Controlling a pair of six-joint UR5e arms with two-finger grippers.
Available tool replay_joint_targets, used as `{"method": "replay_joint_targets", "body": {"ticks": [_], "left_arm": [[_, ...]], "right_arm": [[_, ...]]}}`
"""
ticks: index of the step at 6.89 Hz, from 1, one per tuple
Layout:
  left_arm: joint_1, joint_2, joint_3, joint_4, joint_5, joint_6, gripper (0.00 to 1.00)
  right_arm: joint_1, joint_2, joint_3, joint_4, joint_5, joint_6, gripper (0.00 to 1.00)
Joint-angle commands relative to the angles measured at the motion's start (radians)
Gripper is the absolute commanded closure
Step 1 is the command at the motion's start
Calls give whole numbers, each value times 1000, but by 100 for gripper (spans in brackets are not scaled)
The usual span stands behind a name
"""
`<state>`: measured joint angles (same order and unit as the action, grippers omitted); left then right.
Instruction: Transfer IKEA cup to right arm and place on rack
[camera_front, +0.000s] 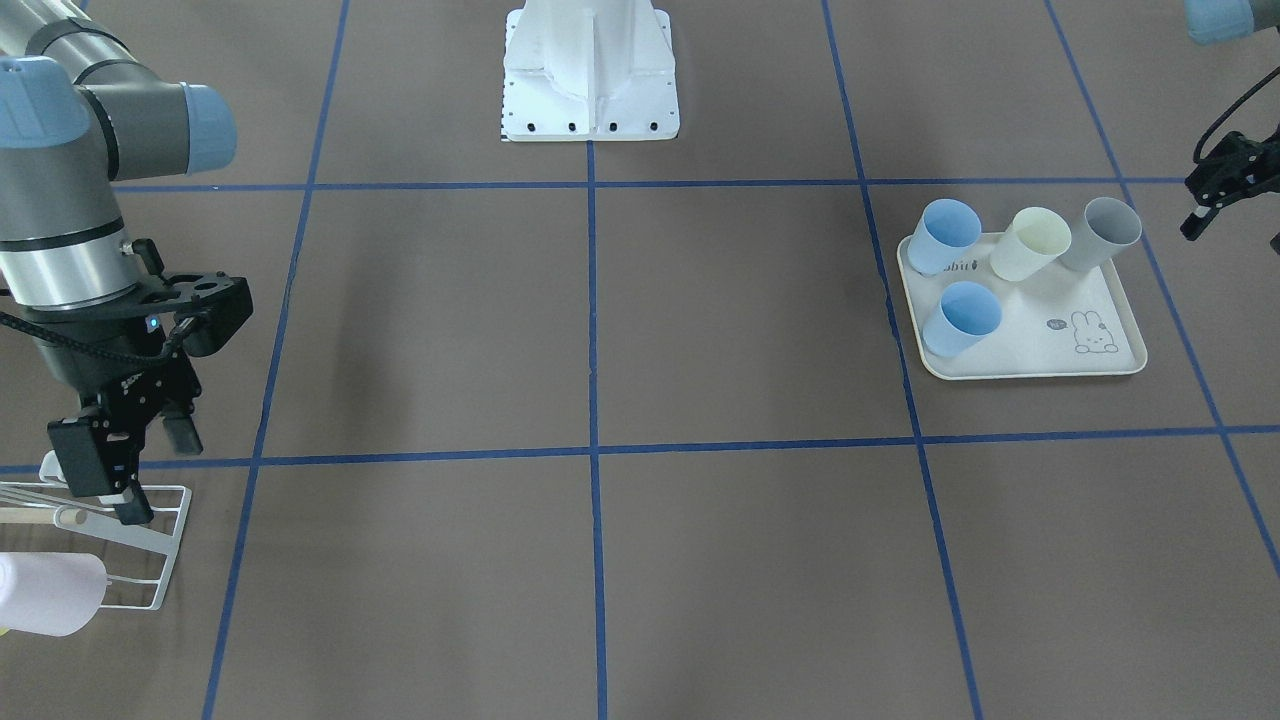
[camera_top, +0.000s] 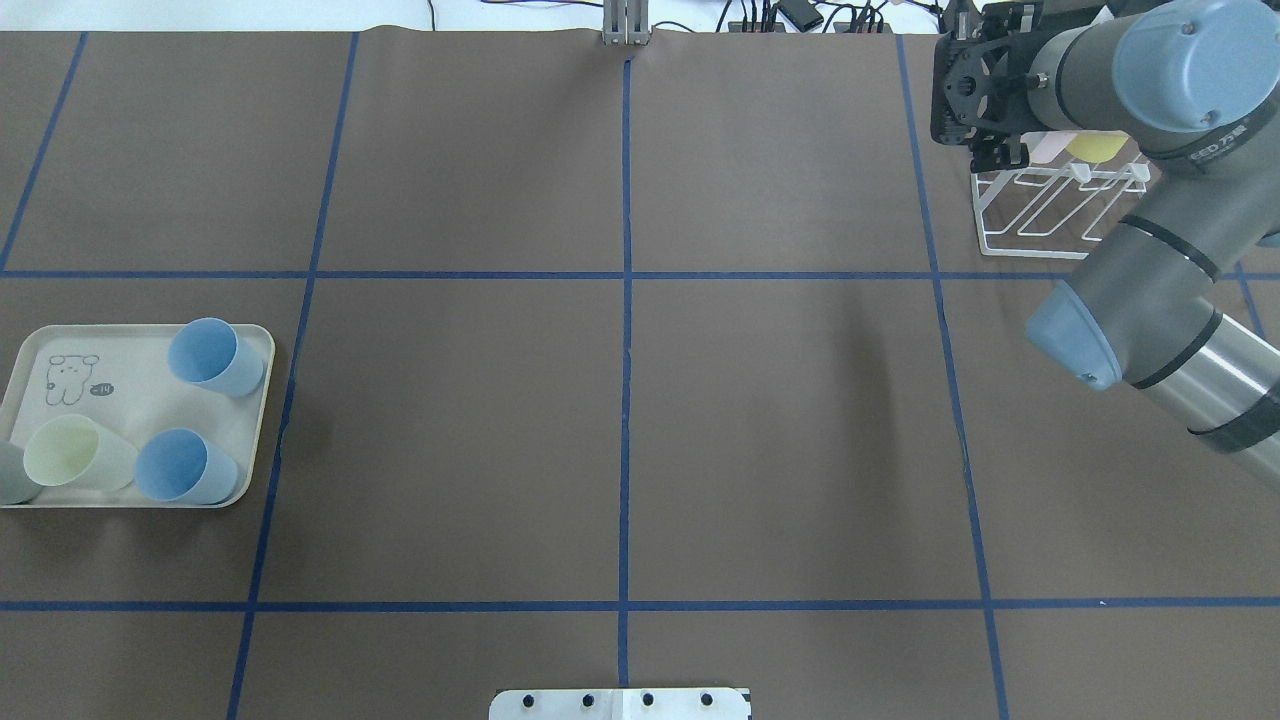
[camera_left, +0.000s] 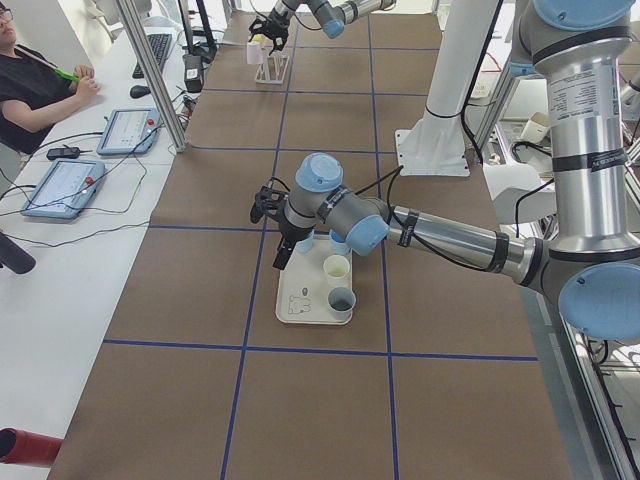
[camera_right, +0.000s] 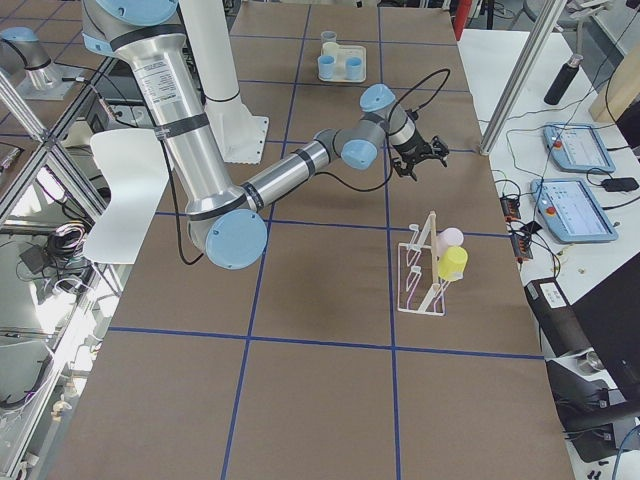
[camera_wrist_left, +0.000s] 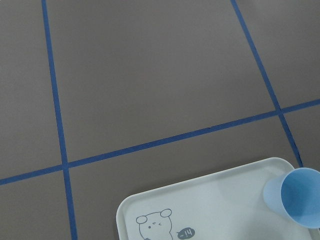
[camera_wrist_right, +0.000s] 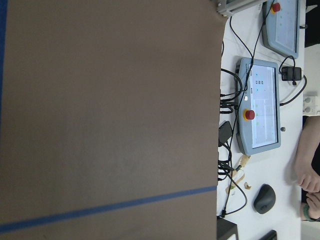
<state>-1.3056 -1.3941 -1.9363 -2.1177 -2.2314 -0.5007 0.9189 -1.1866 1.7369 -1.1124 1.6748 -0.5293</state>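
My right gripper (camera_front: 160, 480) is open and empty, just above the near end of the white wire rack (camera_front: 165, 545). It also shows in the overhead view (camera_top: 990, 155). The rack (camera_top: 1040, 215) holds a pink cup (camera_front: 50, 595) and a yellow cup (camera_right: 452, 263) on its prongs. My left gripper (camera_front: 1235, 235) looks open and empty, beside the cream rabbit-print tray (camera_front: 1040, 340), near the grey cup (camera_front: 1105, 232). The tray also carries two blue cups (camera_front: 945, 235) (camera_front: 963, 318) and a cream cup (camera_front: 1032, 243). One blue cup (camera_wrist_left: 297, 197) shows in the left wrist view.
The white robot base (camera_front: 590, 70) stands at the back middle. Blue tape lines grid the brown table. Operator consoles (camera_wrist_right: 257, 112) and cables lie off the table's near edge in front of the rack.
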Motion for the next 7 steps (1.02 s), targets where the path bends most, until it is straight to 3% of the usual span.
{"method": "replay_joint_targets", "body": {"ticks": [1, 5, 7], "left_arm": [[63, 10, 59, -163, 41, -175, 0], [443, -15, 51, -246, 303, -618, 0], [474, -31, 59, -240, 312, -676, 0]], "right_arm": [[-113, 11, 47, 49, 16, 471, 1], [-236, 24, 47, 91, 14, 733, 1], [-267, 36, 50, 79, 35, 752, 1]]}}
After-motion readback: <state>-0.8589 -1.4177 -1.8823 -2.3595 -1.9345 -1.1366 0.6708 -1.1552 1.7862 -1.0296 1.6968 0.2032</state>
